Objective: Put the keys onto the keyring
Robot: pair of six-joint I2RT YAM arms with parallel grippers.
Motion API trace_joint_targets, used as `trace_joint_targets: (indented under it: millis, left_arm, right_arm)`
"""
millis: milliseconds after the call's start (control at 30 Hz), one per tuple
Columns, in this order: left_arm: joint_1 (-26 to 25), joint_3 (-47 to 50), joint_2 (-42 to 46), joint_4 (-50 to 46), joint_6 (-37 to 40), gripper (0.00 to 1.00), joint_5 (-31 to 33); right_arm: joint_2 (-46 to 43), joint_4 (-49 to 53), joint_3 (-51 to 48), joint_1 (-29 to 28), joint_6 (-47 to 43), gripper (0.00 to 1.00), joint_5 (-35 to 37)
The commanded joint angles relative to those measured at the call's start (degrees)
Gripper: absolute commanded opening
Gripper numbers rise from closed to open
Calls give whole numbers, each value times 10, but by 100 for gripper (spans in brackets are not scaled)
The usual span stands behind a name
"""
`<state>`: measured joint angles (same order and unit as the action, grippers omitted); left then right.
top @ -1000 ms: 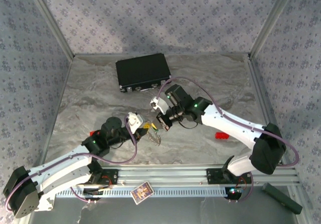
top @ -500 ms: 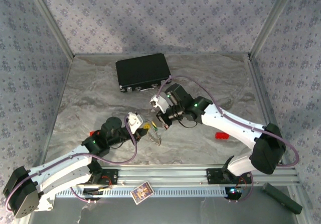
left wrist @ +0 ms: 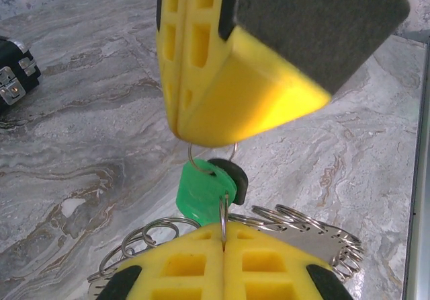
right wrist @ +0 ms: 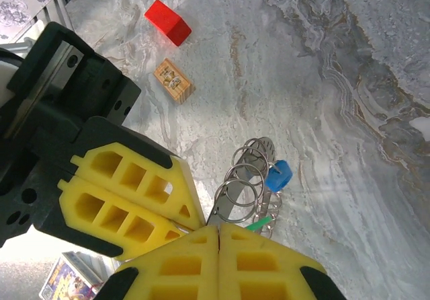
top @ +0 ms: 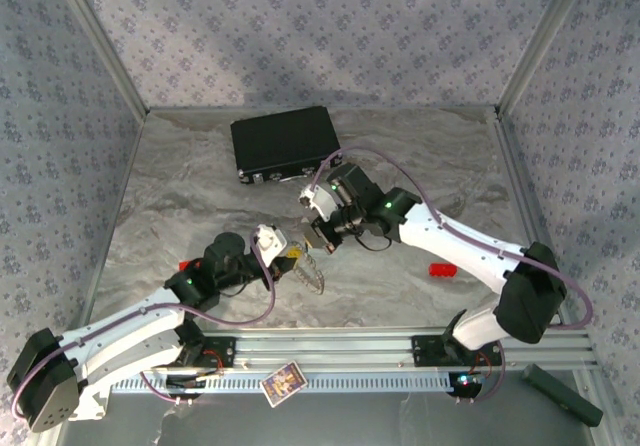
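- Two white robot arms meet over a grey, marble-veined tabletop (top: pixel 420 166). Their tips come together on the near side of a black rectangular hard case (top: pixel 285 143) with metal latches.
- The left gripper (top: pixel 290 258) has blocky yellow plastic fingers moulded with square hollows. They are pressed together, and the left wrist view shows a thin ring of the keyring pinched in their seam.
- The right gripper (top: pixel 318 238) has the same yellow fingers, with dark grey felt-like pads. Its fingers are also pressed together, clamped on a fine wire loop.
- The green key (left wrist: pixel 200 194) has a smooth, glossy plastic head. It hangs from that loop between the two grippers, with a small black piece just behind it.
- The silvery metal keyring (top: pixel 313 276) has many small split rings fanned around it like teeth. It hangs directly under the meeting grippers, nearer the arm bases than the case. It is clear of the table.
- The blue key (right wrist: pixel 277 176), with a rounded plastic head, shows in the right wrist view among the rings.
- The right wrist view also shows a red block (right wrist: pixel 168 22) and a small wooden block lying side by side beyond the left gripper.
- The overhead view adds a second red block (top: pixel 441 269), beside the right arm and far from the case.
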<state>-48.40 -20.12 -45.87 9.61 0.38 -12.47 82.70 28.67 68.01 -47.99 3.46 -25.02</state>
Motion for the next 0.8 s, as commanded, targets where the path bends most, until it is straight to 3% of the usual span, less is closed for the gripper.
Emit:
trace_joint_targets:
  millis: [0,267,433,767]
  left_arm:
    - [-2,-27,7,10,1,0,-14]
    - [5,-39,-2,12,-36,0,-68]
    - [19,-42,-26,28,-60,0,-108]
    - [26,-63,-92,58,-59,0,-177]
  right_arm:
    - [-49,7,-23,2,-49,0,43]
    - [-123,-109,-107,-6,-168,0,92]
    - [-153,-135,-152,-14,-318,0,43]
    - [-158,-90,-151,-21,-384,0,27]
